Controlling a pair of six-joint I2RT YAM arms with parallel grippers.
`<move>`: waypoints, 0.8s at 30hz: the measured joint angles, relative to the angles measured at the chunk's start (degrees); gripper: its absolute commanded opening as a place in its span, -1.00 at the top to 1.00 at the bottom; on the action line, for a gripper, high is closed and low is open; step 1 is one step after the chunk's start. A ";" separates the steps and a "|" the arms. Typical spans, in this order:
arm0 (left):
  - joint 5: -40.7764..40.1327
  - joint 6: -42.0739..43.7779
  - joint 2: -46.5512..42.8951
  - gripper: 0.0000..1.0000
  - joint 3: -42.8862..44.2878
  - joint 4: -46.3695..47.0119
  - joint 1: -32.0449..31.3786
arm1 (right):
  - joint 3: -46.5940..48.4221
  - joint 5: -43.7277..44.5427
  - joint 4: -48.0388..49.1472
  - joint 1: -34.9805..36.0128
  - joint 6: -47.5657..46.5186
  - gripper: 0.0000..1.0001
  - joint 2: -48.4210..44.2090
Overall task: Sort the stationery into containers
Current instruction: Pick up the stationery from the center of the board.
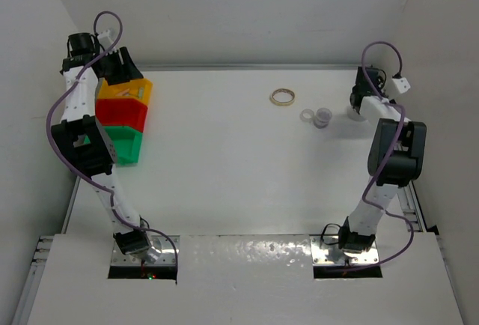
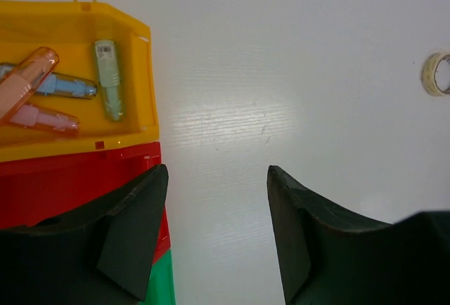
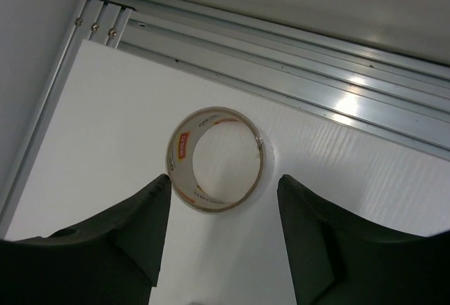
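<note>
Three joined bins stand at the far left: yellow [image 1: 141,87], red [image 1: 129,111], green [image 1: 124,144]. In the left wrist view the yellow bin [image 2: 140,73] holds orange [image 2: 28,80], blue [image 2: 67,86], green [image 2: 109,80] and pink [image 2: 43,117] highlighter pens. My left gripper [image 2: 216,178] is open and empty, over the bins' right edge and bare table; it also shows in the top view [image 1: 121,67]. My right gripper [image 3: 223,178] is open, just short of a whitish tape ring [image 3: 181,157] lying flat, not touching it. A tan ring [image 1: 282,97] and two clear rings [image 1: 316,117] lie mid-table.
The red bin [image 2: 70,178] and green bin [image 2: 162,284] sit under my left finger. The tan ring shows at the right of the left wrist view [image 2: 436,73]. Aluminium rails [image 3: 295,45] and the white wall run close behind the whitish ring.
</note>
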 measured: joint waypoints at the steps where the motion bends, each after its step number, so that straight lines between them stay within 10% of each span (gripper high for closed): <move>1: 0.11 -0.02 0.00 -0.13 -0.09 -0.02 0.00 | -1.55 0.24 2.23 0.37 0.24 -0.21 -0.68; 24: 2.32 -0.70 0.00 -0.17 -2.43 0.31 0.00 | 1.70 -0.79 5.22 -3.19 9.97 -0.43 8.26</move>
